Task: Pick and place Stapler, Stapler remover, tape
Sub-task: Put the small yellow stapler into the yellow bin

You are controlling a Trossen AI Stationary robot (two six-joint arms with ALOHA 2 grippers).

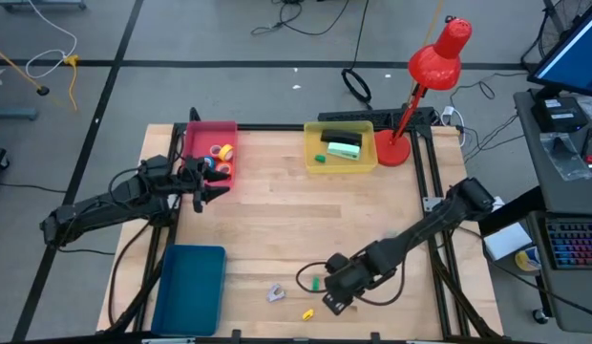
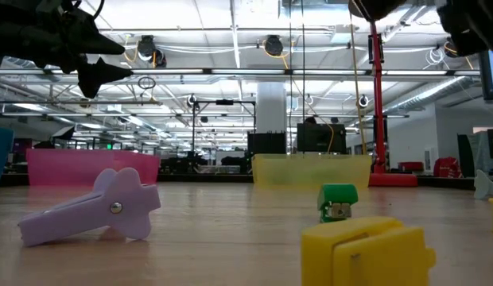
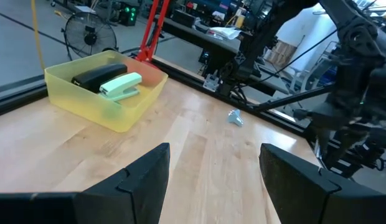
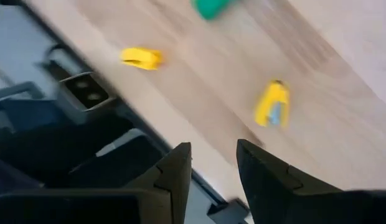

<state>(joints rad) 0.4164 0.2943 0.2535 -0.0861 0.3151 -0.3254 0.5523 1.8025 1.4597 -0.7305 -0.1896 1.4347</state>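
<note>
Tape rolls (image 1: 221, 153) fill the pink tray (image 1: 196, 131) at upper left and staplers (image 1: 343, 147) the yellow bin (image 1: 311, 159), while lilac (image 1: 275, 292), green (image 1: 315, 283) and yellow removers (image 1: 307, 312) wait at bottom centre; both the left gripper (image 1: 209, 184) and the right gripper (image 1: 332, 300) are parted and empty.

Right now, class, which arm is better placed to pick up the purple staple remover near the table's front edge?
The right. Its gripper hangs empty, fingers apart, well to the right of the purple staple remover. The left gripper is far off by the pink bin.

the yellow block (image 2: 366, 253) is cut off by the low view's bottom edge, blurred.
</note>
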